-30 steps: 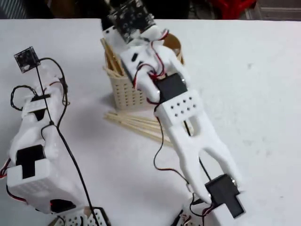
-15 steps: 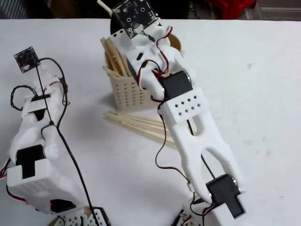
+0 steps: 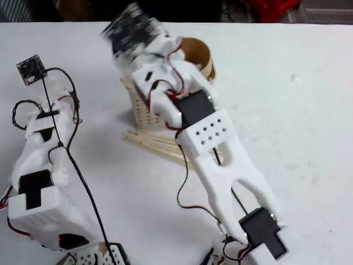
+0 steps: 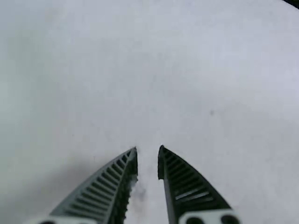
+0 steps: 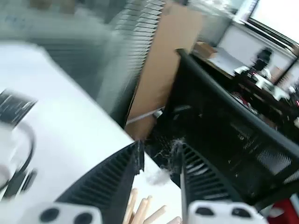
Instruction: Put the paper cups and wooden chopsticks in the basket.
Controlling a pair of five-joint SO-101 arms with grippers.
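Status | left claw [image 4: 147, 156] slightly parted, empty | right claw [image 5: 160, 156] parted, empty, over basket [image 3: 140, 113]

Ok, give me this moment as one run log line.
right end effector: open, above basket | left end effector: open, over table | chopsticks: some on table beside basket

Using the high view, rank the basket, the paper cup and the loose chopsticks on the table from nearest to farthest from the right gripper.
1. The basket, just below the right gripper.
2. The paper cup, at the basket's far right side.
3. The loose chopsticks, flat on the table on the basket's near side.
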